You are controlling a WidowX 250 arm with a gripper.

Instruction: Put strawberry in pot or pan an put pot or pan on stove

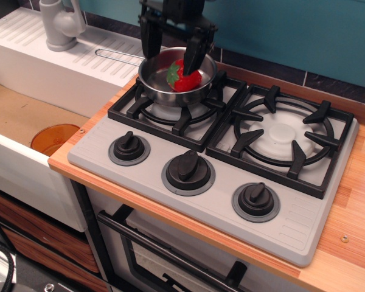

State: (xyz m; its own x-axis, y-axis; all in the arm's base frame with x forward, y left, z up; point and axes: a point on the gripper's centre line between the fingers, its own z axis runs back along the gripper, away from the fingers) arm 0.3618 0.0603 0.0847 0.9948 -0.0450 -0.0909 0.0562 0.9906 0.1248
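One strawberry lies inside the steel saucepan on the far-left burner of the grey stove, with the gripper above it, fingers spread and released; no legible markings appear.
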